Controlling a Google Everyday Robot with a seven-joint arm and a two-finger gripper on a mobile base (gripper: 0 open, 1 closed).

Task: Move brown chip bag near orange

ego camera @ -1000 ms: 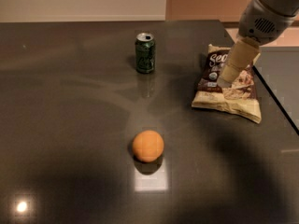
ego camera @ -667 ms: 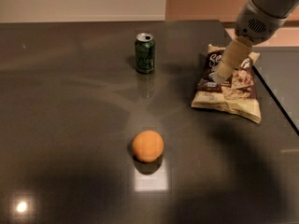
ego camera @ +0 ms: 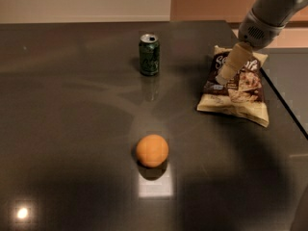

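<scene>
Where the dark, glossy table (ego camera: 62,105) meets the left edge of the view, its surface carries only a small bright spot of reflected light (ego camera: 21,213) near the front corner. Further right, about midway across and toward the front, sits the orange (ego camera: 152,150), round and matte, with a pale square glint on the tabletop just in front of it. Behind it and well apart stands a green can (ego camera: 149,54), upright, with a silver top. Right of the can, near the table's right edge, the brown chip bag (ego camera: 236,88) lies flat, its cream bottom seam toward the front and white lettering at its far end; it is well apart from the orange. The gripper (ego camera: 222,79) points down at a slant from the upper right over the bag's upper left part, its cream tip at or just above the wrapper; whether it touches cannot be told, but the gripper is fully open. The grey arm (ego camera: 269,13) runs from it to the top right corner.
</scene>
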